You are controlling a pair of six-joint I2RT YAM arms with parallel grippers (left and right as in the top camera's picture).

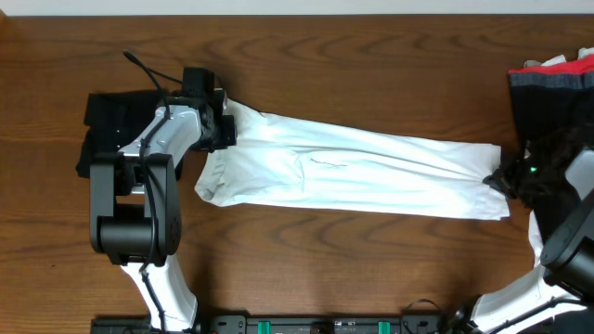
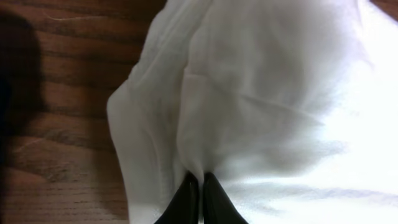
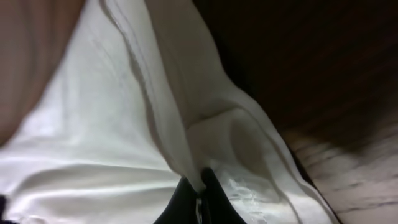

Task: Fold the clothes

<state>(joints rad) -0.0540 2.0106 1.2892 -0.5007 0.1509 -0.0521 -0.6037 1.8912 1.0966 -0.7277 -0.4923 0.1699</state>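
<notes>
The white T-shirt (image 1: 371,167) lies stretched in a long band across the middle of the table. My left gripper (image 1: 223,125) is shut on its left end; the left wrist view shows the jaws (image 2: 200,180) pinching a fold of white fabric (image 2: 267,93). My right gripper (image 1: 501,178) is shut on its right end; the right wrist view shows the jaws (image 3: 199,180) clamped on a fabric edge (image 3: 124,124). No logo patch shows.
A black folded garment (image 1: 116,125) lies at the far left under my left arm. A pile of clothes with red and dark pieces (image 1: 557,83) sits at the right edge. Bare wood table (image 1: 353,269) lies in front.
</notes>
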